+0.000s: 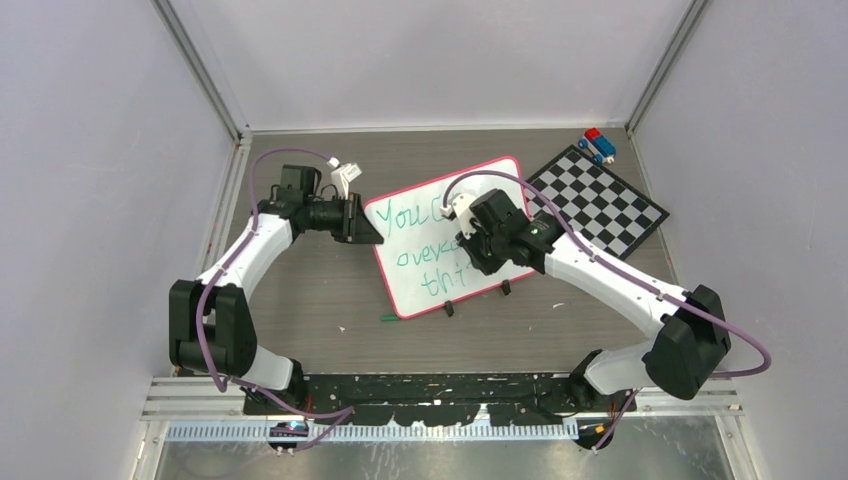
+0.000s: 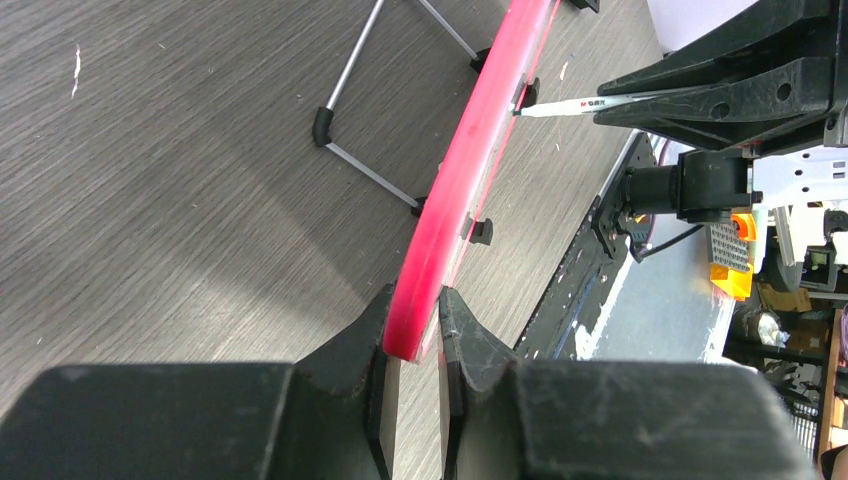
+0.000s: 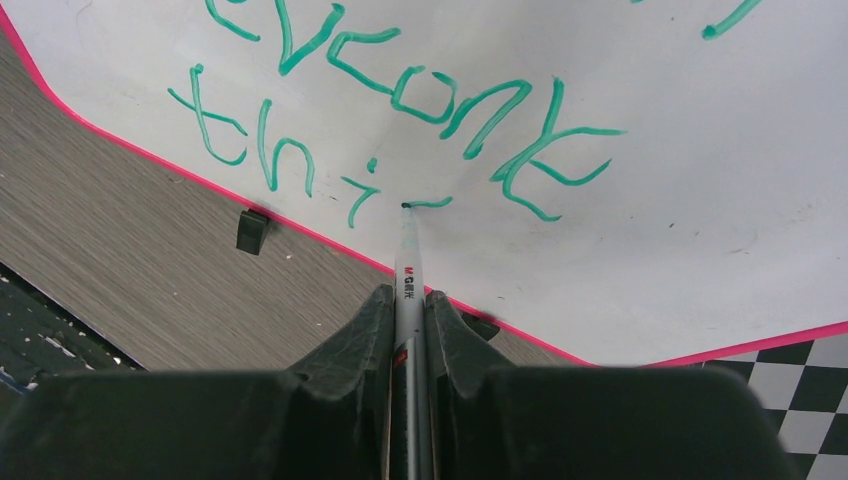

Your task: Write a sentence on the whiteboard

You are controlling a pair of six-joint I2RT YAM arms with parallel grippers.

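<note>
sentence point(image 1: 405, 216): top view, right ends of all three lines lie under the right gripper point(image 1: 475, 228), centre of frame.
whiteboard point(image 2: 455, 190): left wrist view, edge-on, writing face unseen.
marker point(image 3: 408, 270): rear hidden between the fingers point(image 3: 360, 340), lower centre.
green speck point(image 1: 388, 318): too small to identify.

A black-and-white checkered board point(image 1: 600, 205) lay flat on the grey wood-grain bench point(image 1: 310, 300) toward the far right. Just beyond its far corner sat a small blue-and-red toy point(image 1: 597, 146). A small green piece point(image 1: 388, 318) and a white fleck point(image 1: 342, 329) lay nearer the middle.
</note>
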